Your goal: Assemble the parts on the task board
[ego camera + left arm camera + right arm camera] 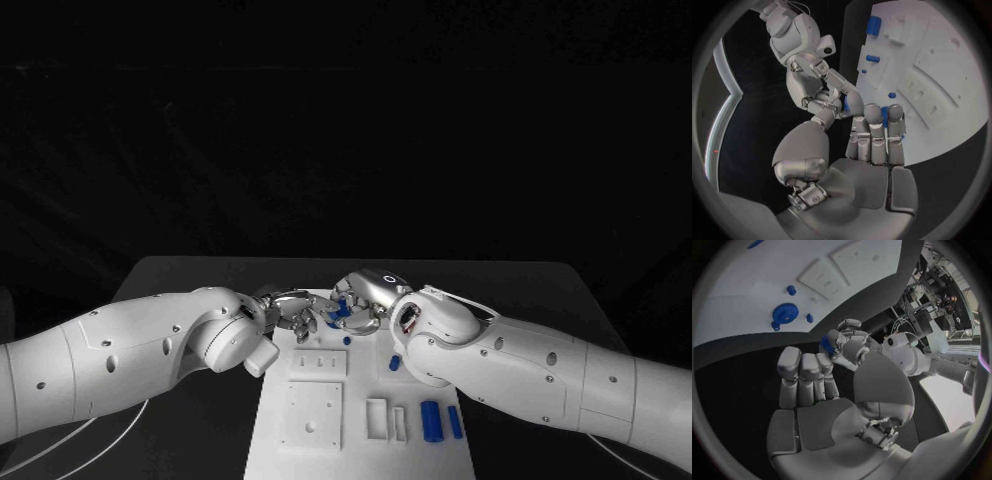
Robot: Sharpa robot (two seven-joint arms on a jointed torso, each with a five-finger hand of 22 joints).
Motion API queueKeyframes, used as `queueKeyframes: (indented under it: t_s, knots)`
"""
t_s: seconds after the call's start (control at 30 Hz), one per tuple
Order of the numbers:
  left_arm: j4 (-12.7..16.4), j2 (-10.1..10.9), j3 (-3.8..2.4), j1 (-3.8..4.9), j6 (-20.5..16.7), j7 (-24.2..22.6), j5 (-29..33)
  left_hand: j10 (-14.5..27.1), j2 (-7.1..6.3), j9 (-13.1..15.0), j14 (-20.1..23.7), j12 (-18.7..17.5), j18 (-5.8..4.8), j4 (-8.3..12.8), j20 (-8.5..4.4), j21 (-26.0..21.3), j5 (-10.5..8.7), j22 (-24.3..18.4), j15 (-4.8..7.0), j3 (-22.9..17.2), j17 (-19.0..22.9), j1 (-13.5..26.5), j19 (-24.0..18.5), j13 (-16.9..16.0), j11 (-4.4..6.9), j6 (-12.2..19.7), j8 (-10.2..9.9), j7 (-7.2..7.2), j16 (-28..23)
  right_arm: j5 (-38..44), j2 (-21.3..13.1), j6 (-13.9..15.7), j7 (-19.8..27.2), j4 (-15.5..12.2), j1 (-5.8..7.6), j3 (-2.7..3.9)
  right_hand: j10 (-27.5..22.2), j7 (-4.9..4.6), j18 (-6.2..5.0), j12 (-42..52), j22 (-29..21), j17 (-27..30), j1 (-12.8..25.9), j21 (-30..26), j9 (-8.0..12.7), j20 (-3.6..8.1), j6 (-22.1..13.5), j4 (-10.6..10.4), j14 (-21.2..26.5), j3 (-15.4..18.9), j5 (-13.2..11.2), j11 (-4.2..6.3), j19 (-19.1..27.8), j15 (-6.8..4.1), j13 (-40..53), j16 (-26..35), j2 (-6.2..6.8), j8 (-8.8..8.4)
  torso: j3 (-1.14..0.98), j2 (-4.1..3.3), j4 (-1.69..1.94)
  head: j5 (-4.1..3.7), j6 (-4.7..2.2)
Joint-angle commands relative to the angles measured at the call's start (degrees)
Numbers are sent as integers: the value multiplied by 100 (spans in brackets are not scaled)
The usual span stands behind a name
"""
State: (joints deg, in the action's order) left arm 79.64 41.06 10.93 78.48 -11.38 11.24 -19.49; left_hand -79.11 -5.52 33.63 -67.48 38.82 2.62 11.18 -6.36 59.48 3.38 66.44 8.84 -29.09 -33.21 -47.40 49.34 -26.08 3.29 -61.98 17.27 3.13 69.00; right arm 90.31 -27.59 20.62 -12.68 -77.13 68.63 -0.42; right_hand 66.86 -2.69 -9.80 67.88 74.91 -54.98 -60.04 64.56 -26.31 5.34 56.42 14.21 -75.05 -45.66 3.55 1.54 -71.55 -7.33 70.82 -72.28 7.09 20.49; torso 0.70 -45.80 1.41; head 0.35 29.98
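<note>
While both hands are gathered over the far end of the task board [310, 455], the step in hand appears to be passing or aligning a small blue part [336, 313] between them before it is seated.

Left hand [293, 318]: fingers curled together near the right hand; the left wrist view shows blue just behind its fingertips [879, 117]. Whether it has that piece in its hold, I cannot tell.

Right hand [361, 300]: fingers held together and bent forward; the right wrist view shows a blue piece [827, 345] at the left hand's fingertips. Whether the right hand holds anything cannot be told either.

Task board: a white plate lying lengthwise on the black tabletop [534, 285], with raised white blocks and recesses. Two blue cylinders [444, 422] lie side by side near its near right corner. A blue gear [784, 314] and small blue pegs [791, 290] stand on the board.

Recommendation, as a judgement: keep the wrists steady, bring the piece squarely over its seat, and do not release until it sits flush. A tilted entry could jam or drop it.
</note>
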Motion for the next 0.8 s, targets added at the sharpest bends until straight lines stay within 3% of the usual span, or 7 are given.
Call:
queueKeyframes:
  t_s: [0.03, 0.3, 0.8]
  knots:
    - [20, -24, -7, 8, 83, 24, -70, 44, -43, 12, 47, 43, -54, -48, -795, 27, -30, -12, 13, 15, 15, 64, -45, 8, -6, 34, -30, 2, 32, 27, 10, -85, 11, -8, -7, -2, 29, -206, -520, 27, 57, -7, 5, -5, -218, 37, 334, -3, 12, -26, 22, 8, -19, -44, 8, 34, -46, 35, 2, -1, 1, 0, 8]
    - [22, -38, -6, 8, 187, 119, -204, 4, -61, 54, 18, 106, -40, -19, -810, 65, -31, -37, 41, -10, 35, -37, -47, -8, 23, -43, 3, -27, 113, 30, 26, -74, 9, -14, -7, -2, 33, -206, -520, 30, 57, -8, 6, -5, -220, 38, 335, 2, 12, -30, 31, 9, -21, -45, 11, 35, -47, 34, 2, 0, 2, -5, 14]
    - [-20, -69, -4, 7, 183, 152, -218, -11, 119, 90, 11, 157, -48, 0, -815, 106, -14, -75, 56, -15, 75, -98, -54, -14, 36, -95, 15, -42, 179, 33, 28, -94, 6, -39, -8, -2, 41, -205, -520, 34, 56, -9, 12, -7, -225, 39, 338, 9, 11, -35, 53, 10, -25, -46, 18, 36, -45, 33, 1, -2, -4, -8, 28]
